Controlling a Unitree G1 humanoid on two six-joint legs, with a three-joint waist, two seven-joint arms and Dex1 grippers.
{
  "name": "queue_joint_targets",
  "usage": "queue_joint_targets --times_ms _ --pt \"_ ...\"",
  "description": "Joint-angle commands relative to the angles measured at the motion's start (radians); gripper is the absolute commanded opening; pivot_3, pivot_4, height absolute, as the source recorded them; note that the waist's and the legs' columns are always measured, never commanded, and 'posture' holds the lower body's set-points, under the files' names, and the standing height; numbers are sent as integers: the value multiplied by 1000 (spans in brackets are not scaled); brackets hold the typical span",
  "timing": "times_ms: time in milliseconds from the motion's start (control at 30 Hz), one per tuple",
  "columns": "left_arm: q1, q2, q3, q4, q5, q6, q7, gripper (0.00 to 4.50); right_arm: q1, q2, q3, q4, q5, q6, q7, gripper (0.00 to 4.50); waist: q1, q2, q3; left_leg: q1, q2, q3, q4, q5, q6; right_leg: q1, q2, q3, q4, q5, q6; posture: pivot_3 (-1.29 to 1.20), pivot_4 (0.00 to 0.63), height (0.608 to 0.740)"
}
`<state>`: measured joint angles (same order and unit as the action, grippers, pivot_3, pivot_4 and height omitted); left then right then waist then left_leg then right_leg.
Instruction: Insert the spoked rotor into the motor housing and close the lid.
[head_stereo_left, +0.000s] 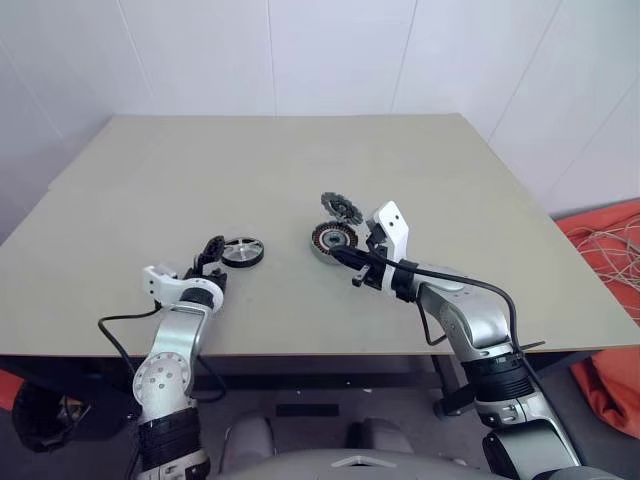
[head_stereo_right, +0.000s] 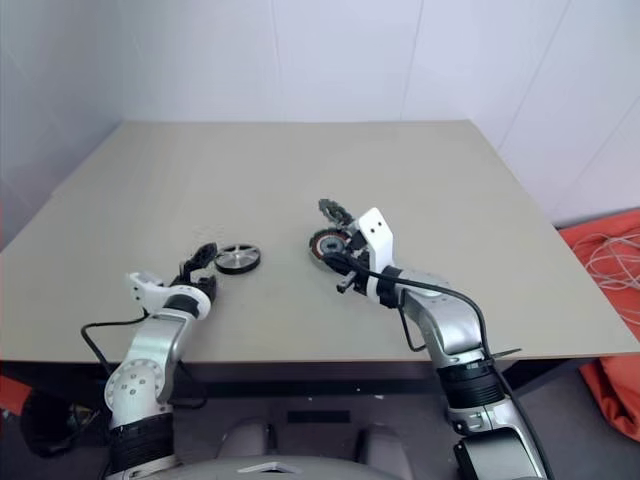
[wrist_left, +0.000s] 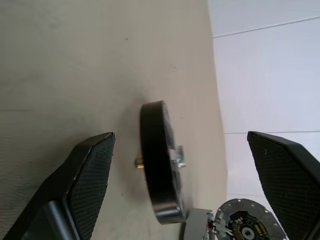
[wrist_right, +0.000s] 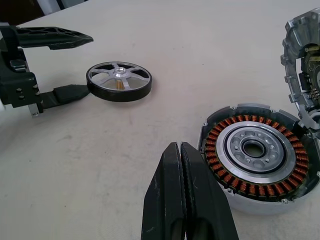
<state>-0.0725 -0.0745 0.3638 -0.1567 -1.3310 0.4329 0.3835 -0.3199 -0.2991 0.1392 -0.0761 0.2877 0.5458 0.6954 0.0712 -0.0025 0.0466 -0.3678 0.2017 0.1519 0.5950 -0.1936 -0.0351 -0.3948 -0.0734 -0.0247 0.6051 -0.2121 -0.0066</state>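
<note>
Rotor pickup: the left claw (head_stereo_left: 212, 250), spread, is just short of the spoked rotor (head_stereo_left: 243, 252) at nine o'clock of the motor housing (head_stereo_left: 333, 238). It probably needs to pinch the rim next. The right claw (wrist_right: 179, 150) is pressed together.

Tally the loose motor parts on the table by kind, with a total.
Spoked rotor, black rim, lying flat: 1
Motor housing, copper windings showing: 1
Lid, grey, standing on edge at the housing's side: 1
Total: 3
</note>
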Motion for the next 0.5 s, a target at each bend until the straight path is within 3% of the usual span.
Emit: queue_joint_targets --times_ms 33,500 --pt "-33 -2 -1 31 15 6 -4 4500 -20 5 -3 -51 16 -5 -3 18 0 0 0 0 0 0 0 0 0 0 0 0 0 0 0 0 0 740" --pt "-31 26 -34 63 27 157 62 4500 -14 3 -8 -72 20 4 -10 18 9 2 -1 3 -2 -2 0 0 0 5 -2 0 -1 -1 1 0 0 740"
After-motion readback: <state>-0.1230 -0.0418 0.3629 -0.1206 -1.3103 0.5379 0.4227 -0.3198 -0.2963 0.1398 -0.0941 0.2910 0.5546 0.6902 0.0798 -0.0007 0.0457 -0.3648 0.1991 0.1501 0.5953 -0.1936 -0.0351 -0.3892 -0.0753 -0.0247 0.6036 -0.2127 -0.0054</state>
